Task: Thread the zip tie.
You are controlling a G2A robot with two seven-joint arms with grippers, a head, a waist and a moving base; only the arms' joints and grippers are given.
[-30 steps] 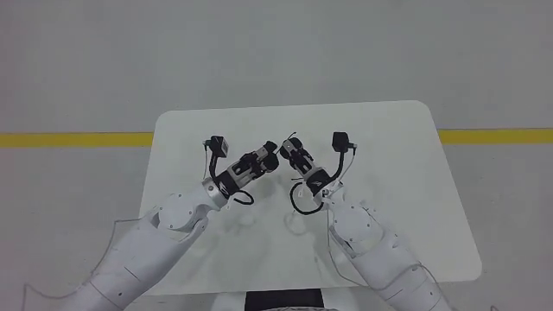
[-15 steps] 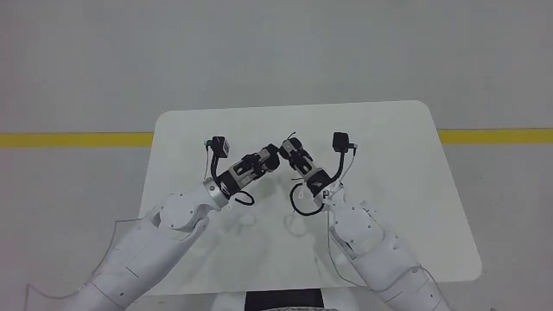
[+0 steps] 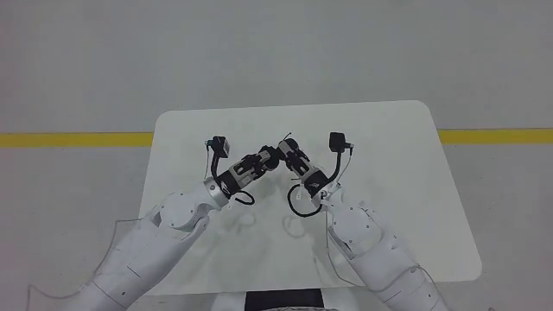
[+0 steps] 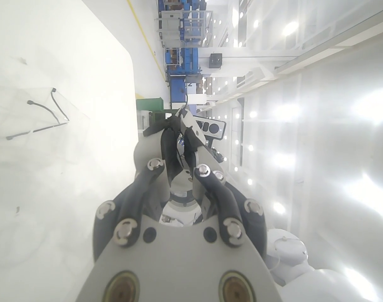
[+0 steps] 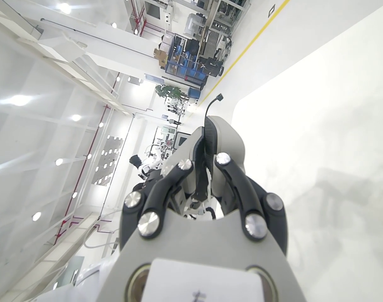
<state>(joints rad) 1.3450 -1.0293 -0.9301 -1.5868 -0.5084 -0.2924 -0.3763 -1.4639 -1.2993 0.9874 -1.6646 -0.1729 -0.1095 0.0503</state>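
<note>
Zip tie (image 5: 219, 97), thin and black, is clamped in the right gripper (image 3: 282, 148) above the middle of the white table (image 3: 397, 190). Its square head arcs free just past the fingertips. A second ago the two grippers stood slightly apart. The right one has since edged toward the left gripper (image 3: 270, 157), and their tips now meet or all but meet in the top view, which cannot settle whether they touch.

The right wrist view gives the clearest look at the tie: a short curved length rises from between the pressed-together pads (image 5: 207, 133) and ends in the blocky head, held well off the tabletop.

In the left wrist view the left gripper's jaws are still closing on a thin dark length of the tie. The pale tip of the other gripper sits directly beyond them, and a sliver of the tie pokes out past it.

That same view also takes in a clear plastic bag (image 4: 72, 112) lying flat on the table, well apart from the grippers, with a few loose black ties (image 4: 42, 105) inside.
</note>
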